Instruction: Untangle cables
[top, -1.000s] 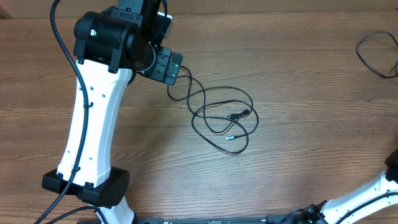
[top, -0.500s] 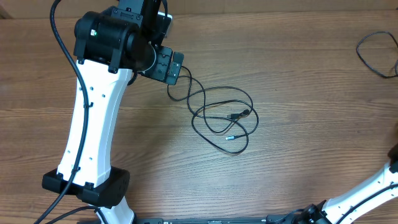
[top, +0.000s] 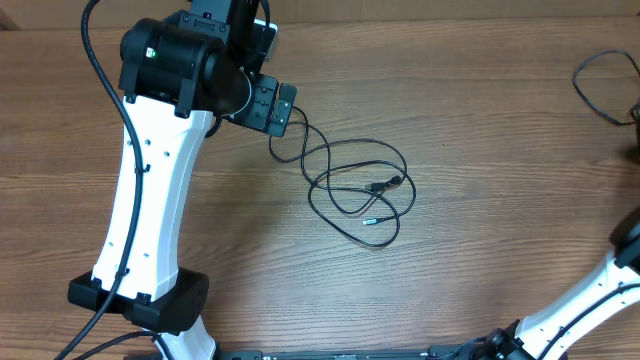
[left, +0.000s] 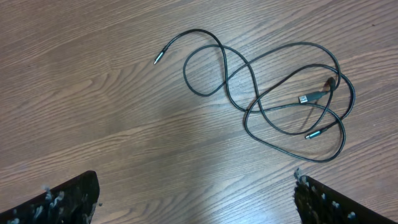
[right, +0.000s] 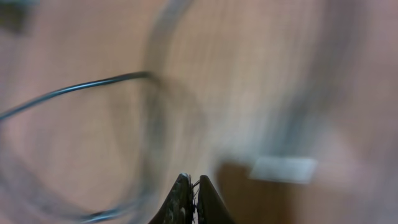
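**Untangling looks barely begun: the centre bundle is untouched**

The cables (top: 381, 186) lie mid-table in overlapping loops, with one plug end outside the loops and nothing gripping them. Above them the left gripper (left: 196, 186) hovers with its jaws spread wide. The right gripper (right: 194, 183) has its fingertips pressed together. A thin cable (right: 93, 83) arcs nearby, too blurred to tell whether it is pinched. Every crossing appears left to undo.

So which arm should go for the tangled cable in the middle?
Left. The left fingers hover open just beside the tangled cable, while the right arm sits far off to the side, right fingers shut.
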